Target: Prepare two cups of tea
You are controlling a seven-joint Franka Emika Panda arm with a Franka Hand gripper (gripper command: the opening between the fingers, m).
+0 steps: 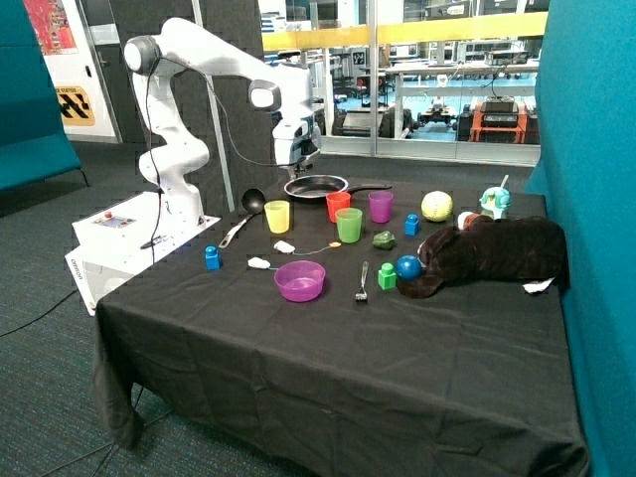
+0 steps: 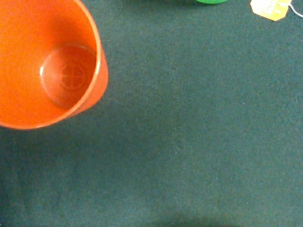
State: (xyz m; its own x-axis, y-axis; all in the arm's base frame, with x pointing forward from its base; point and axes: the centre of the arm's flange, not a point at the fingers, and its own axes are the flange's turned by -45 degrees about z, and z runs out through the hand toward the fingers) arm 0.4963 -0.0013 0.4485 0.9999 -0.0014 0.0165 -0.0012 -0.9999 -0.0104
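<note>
Two small white tea bags (image 1: 284, 245) (image 1: 259, 263) lie on the black tablecloth in front of the cups. A thin string runs from one to a little yellow tag (image 1: 334, 244), which also shows in the wrist view (image 2: 271, 8). Four cups stand upright: yellow (image 1: 277, 216), red (image 1: 338, 206), green (image 1: 349, 225) and purple (image 1: 381, 206). My gripper (image 1: 295, 169) hangs well above the table, between the yellow cup and the red cup, near the pan. The wrist view looks down into the red cup (image 2: 47, 61), which is empty, with the green cup's rim (image 2: 211, 1) at the picture's edge.
A black frying pan (image 1: 316, 186) sits behind the cups and a black ladle (image 1: 248, 206) lies beside the yellow cup. In front are a purple bowl (image 1: 299, 280), a fork (image 1: 363, 283), blue blocks (image 1: 212, 257), a blue ball (image 1: 408, 266) and a brown plush toy (image 1: 492, 253).
</note>
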